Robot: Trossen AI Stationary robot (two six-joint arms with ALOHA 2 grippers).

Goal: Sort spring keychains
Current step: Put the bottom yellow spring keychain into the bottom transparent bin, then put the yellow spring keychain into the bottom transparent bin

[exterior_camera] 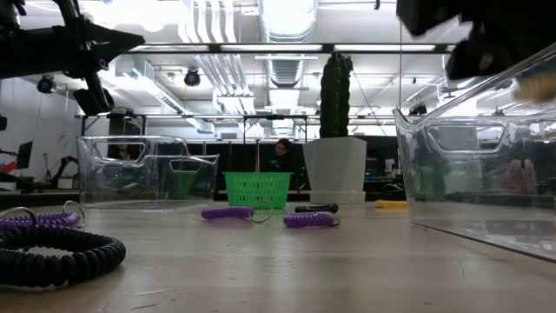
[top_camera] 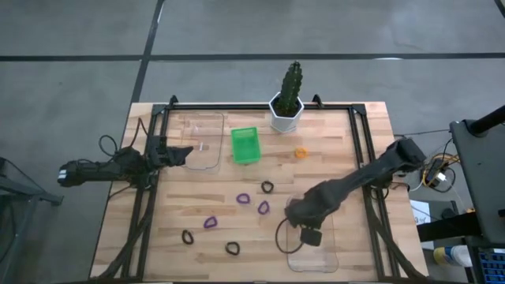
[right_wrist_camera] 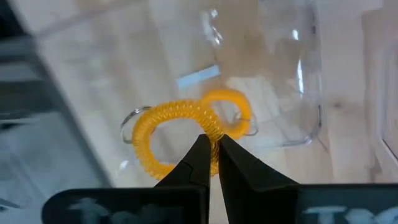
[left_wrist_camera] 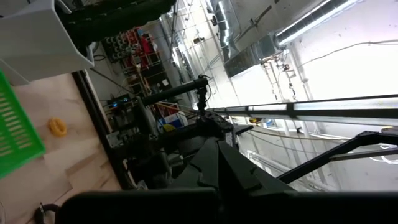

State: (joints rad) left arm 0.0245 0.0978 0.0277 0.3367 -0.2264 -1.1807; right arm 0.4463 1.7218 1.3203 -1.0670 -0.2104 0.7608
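My right gripper (right_wrist_camera: 211,140) hovers over the near clear tray (top_camera: 317,259), shut on an orange spring keychain (right_wrist_camera: 171,134). A smaller orange loop (right_wrist_camera: 227,102) shows just beyond it, low in that tray. On the table lie three purple keychains (top_camera: 244,198) (top_camera: 263,207) (top_camera: 210,222), three black ones (top_camera: 267,187) (top_camera: 187,236) (top_camera: 232,248) and one orange one (top_camera: 301,151). My left gripper (top_camera: 183,154) waits, shut, in the air beside the far clear tray (top_camera: 203,142), touching nothing. My right gripper pinches the orange keychain's coil (right_wrist_camera: 213,132) between its two fingertips, coming from above and pointing down into the tray. The fingers sit across the coil at one side of the loop. The loop is lifted above the tray floor; its metal ring (right_wrist_camera: 127,118) sticks out at the far side.
A green bin (top_camera: 245,145) and a white pot with a cactus (top_camera: 286,110) stand at the table's far edge. A dark rail frame (top_camera: 359,150) runs around the table. A black cable (top_camera: 280,237) loops beside the right gripper. A person (exterior_camera: 282,156) sits beyond the table.
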